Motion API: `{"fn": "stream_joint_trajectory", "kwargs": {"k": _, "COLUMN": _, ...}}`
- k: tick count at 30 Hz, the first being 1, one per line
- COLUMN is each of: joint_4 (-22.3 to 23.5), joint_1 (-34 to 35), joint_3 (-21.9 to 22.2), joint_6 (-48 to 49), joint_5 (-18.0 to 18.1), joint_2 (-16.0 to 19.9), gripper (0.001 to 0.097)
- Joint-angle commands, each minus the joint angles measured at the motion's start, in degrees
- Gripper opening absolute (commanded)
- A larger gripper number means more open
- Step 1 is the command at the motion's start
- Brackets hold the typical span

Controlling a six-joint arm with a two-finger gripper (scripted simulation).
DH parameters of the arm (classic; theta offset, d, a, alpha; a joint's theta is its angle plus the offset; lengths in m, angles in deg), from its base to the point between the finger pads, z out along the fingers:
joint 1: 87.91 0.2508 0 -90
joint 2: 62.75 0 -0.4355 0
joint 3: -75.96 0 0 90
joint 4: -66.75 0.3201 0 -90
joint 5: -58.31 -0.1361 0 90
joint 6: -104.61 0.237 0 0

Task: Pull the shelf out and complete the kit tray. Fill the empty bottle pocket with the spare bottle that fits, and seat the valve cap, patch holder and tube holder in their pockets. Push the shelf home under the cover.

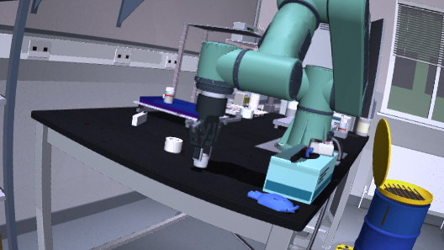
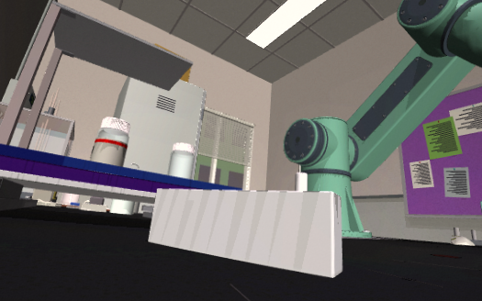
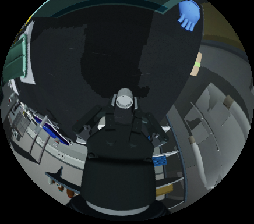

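A small white cylinder, the valve cap, stands on the black table between my fingers. My gripper points straight down over it and is open around it, its fingers on either side of the cap in the wrist camera. A wider white ring-shaped holder sits on the table to the left. A long white block holder lies further left, near the pulled-out blue shelf tray, which carries a red-banded bottle and a plain white bottle.
A teal box sits at the table's right end beside my base, with a blue glove in front of it near the edge. A grey cover stands over the shelf's rear. A blue bin with yellow lid stands on the floor, right.
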Motion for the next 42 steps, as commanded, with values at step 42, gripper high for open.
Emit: {"fn": "stream_joint_trajectory", "kwargs": {"k": 42, "joint_4": 0.0, "joint_1": 0.0, "joint_3": -2.0, "joint_6": 0.0, "joint_5": 9.3, "joint_2": -7.4, "gripper": 0.008}}
